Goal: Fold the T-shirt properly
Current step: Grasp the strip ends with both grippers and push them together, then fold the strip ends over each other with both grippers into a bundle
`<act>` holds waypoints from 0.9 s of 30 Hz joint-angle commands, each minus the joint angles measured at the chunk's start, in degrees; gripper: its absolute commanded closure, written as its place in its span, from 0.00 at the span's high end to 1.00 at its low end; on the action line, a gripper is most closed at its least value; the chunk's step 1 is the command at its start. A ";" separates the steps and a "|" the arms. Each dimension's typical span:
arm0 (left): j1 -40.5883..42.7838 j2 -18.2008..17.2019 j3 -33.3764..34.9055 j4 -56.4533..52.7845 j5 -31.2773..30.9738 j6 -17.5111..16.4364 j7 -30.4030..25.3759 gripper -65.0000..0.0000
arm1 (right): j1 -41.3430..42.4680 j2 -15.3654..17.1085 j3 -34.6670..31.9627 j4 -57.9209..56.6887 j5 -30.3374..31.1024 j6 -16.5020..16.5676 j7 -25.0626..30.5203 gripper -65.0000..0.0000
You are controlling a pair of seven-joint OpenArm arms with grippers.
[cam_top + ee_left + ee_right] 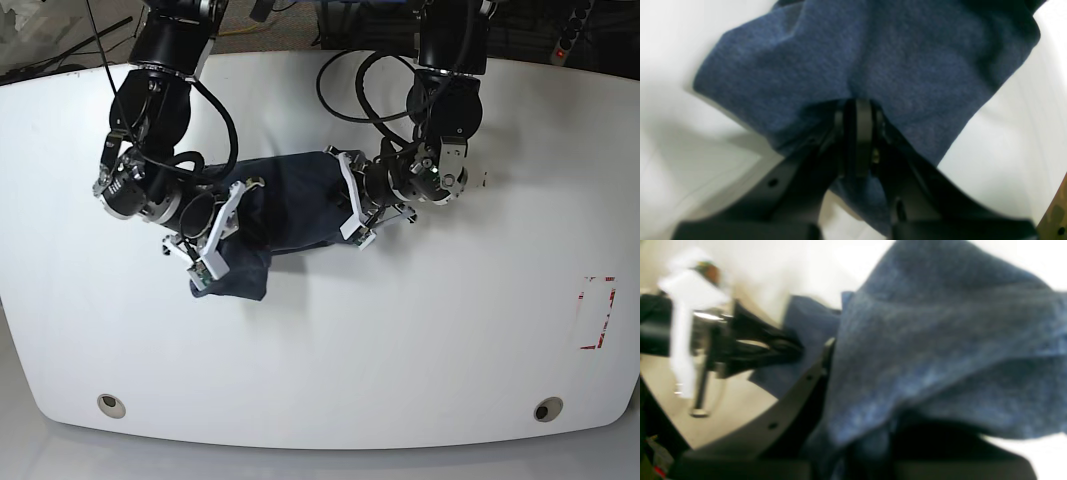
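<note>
The T-shirt [285, 215] is a bunched dark navy bundle stretched between both grippers over the middle of the white table [400, 340]. No lettering or neckline shows. My left gripper [348, 200] grips its right end, and in the left wrist view its jaws [860, 110] are pressed together on blue fabric [873, 60]. My right gripper [213, 243] holds the lower left end, where a fold hangs down. In the right wrist view the cloth [940, 356] drapes over that gripper and hides most of its fingers [806, 380]. The left gripper [786, 350] shows beyond, pinching the shirt.
A red-marked rectangle [597, 313] lies near the table's right edge. Two round holes [112, 404] [545, 409] sit close to the front edge. Black cables [350, 85] loop behind the arms at the back.
</note>
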 commanded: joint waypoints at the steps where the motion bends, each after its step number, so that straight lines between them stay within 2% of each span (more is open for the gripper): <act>1: -0.23 0.18 0.06 0.22 1.07 0.02 1.47 0.04 | 1.18 -0.99 -1.26 1.01 1.04 0.32 2.02 0.00; 14: -0.23 0.27 -0.03 0.13 0.80 0.02 1.47 0.04 | 1.27 -1.16 -5.39 -6.90 1.13 0.32 6.59 0.01; 16: -0.23 0.27 -0.03 0.13 0.80 0.02 1.47 0.04 | 1.27 -1.16 -5.48 -6.99 1.13 0.32 7.12 0.05; 17: -0.23 0.27 -0.03 0.13 0.80 0.02 1.47 0.04 | 1.27 -1.16 -5.48 -6.99 1.13 0.32 7.21 0.09; 23: -0.23 0.18 -0.03 0.13 0.80 0.02 1.47 0.04 | 1.45 -1.16 -5.48 -6.81 1.04 0.32 7.56 0.69; 25: -0.23 0.18 -0.03 0.13 0.80 0.02 1.47 0.04 | 1.45 -1.16 -5.57 -6.55 1.04 0.32 7.56 0.82; 27: -0.23 0.18 -0.03 0.13 0.80 0.02 1.47 0.04 | 1.45 -1.16 -7.59 -6.46 1.04 0.32 7.47 0.86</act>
